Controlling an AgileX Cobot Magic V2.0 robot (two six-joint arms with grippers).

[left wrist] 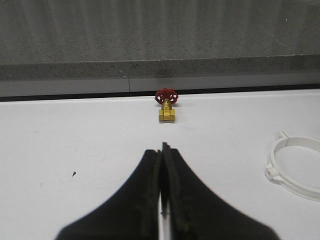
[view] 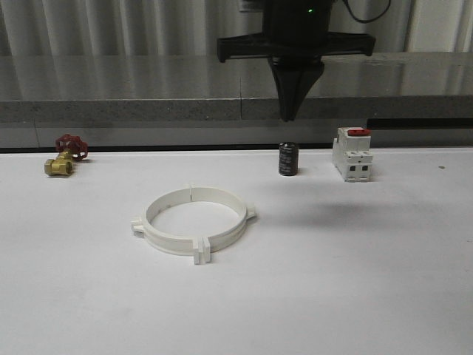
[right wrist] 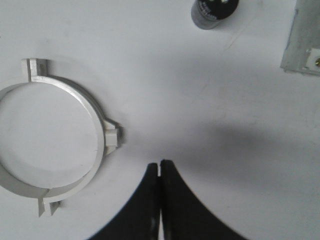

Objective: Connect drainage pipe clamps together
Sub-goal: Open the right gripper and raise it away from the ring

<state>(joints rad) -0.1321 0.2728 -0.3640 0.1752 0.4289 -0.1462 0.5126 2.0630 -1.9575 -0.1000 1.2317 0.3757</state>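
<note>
The two white drainage pipe clamps (view: pixel 174 242) lie flat on the white table, set together as one ring with tabs sticking out at the seams. In the right wrist view the ring (right wrist: pixel 95 125) lies to one side of my right gripper (right wrist: pixel 160 164), which is shut and empty, clear of the nearest tab. From the front, that gripper (view: pixel 287 115) hangs high above the table's back, pointing down. My left gripper (left wrist: pixel 162 147) is shut with nothing in it, high over bare table, and the ring's edge (left wrist: pixel 280 175) lies off to its side.
A brass valve with a red handwheel (view: pixel 65 157) (left wrist: pixel 166 105) sits at the back left. A black cylinder (view: pixel 288 159) (right wrist: pixel 214 12) and a white breaker with a red switch (view: pixel 352 154) (right wrist: pixel 302 45) stand at the back right. A grey ledge runs behind the table.
</note>
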